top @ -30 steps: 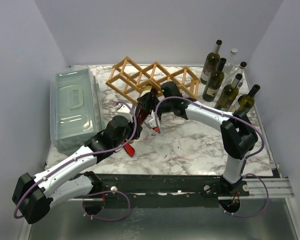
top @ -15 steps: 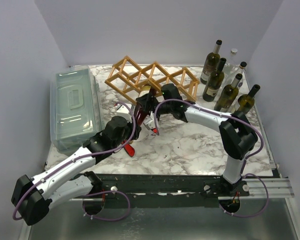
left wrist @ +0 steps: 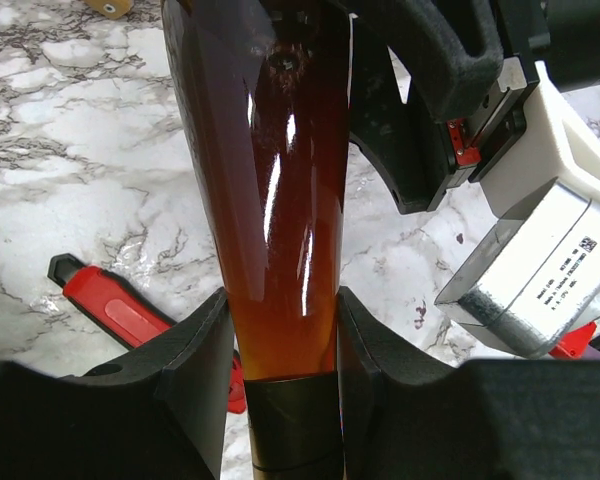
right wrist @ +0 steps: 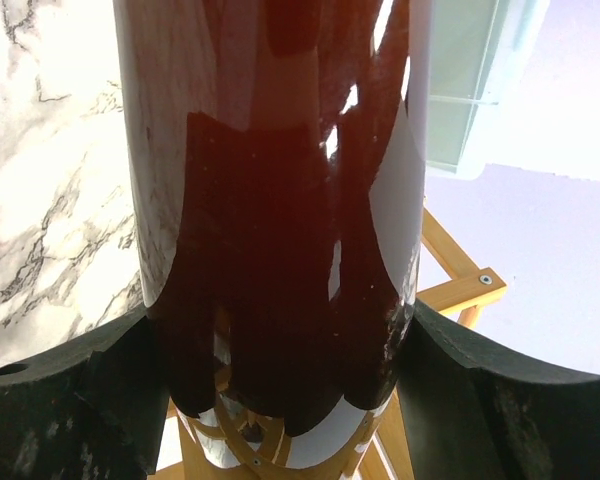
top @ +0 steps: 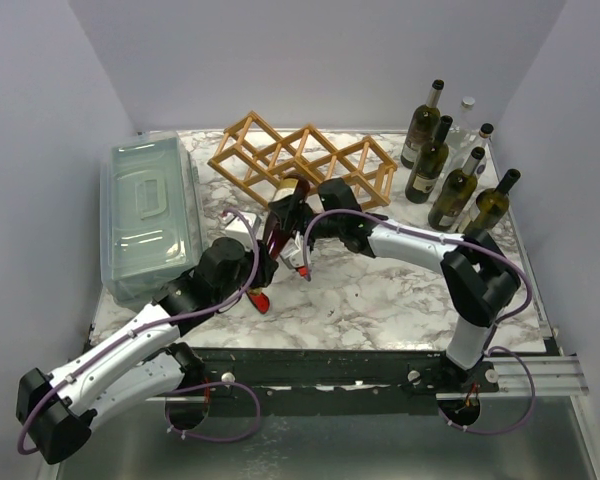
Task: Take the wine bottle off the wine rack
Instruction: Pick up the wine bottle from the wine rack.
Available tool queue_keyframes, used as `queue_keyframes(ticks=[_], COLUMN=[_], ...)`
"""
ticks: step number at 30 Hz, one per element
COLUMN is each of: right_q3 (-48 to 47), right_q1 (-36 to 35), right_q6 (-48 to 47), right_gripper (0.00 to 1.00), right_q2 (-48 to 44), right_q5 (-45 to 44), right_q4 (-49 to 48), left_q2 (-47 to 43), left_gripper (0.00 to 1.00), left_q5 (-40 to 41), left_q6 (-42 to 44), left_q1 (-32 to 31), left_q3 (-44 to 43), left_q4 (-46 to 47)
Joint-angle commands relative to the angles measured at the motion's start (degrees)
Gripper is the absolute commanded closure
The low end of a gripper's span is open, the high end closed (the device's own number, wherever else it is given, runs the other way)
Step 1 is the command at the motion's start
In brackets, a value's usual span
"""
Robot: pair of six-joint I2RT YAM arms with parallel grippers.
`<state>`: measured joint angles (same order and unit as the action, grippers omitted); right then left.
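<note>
The wine bottle [top: 283, 222], dark red glass, lies slanted just in front of the light wooden wine rack [top: 305, 160], base toward the rack and neck toward me. My left gripper [top: 261, 262] is shut on its neck; in the left wrist view the black pads [left wrist: 195, 350] press the neck [left wrist: 278, 250] on both sides. My right gripper [top: 288, 212] is shut on the bottle's body; in the right wrist view the body [right wrist: 270, 200] fills the gap between the jaws, and rack slats [right wrist: 450, 262] show behind.
A clear lidded plastic bin [top: 150, 215] stands at the left. Several upright bottles [top: 445, 165] stand at the back right. A red-handled object [top: 260, 298] lies on the marble table [top: 380, 290] under the left wrist.
The right gripper has closed onto the bottle's body. Both arms and the bottle have shifted a little toward the near left, away from the rack.
</note>
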<state>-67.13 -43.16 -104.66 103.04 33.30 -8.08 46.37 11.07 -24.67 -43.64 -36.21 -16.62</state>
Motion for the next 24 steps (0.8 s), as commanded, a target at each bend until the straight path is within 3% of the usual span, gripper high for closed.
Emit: queue_keyframes(ticks=[1,11,24], right_q3=[1.2,1.8,4.6], right_q1=[-3.3,-8.9,-12.0], right_q6=[-1.3,6.4,17.1], right_gripper=[0.66,0.67,0.67], right_q2=[-3.3,-3.6,-6.3], right_q5=[0.6,-4.9,-10.9], right_q4=[-2.7,-6.0,-1.8], left_q2=[-4.9,-9.6,-12.6], left_gripper=[1.00,1.00,1.00], left_q5=[-2.0,-3.1,-6.8], left_q6=[-0.7,-2.0,-6.1], left_q1=[-0.3,-0.3,-0.3], left_q3=[-4.1,-3.8,-4.5], left_q4=[16.9,11.5,4.2])
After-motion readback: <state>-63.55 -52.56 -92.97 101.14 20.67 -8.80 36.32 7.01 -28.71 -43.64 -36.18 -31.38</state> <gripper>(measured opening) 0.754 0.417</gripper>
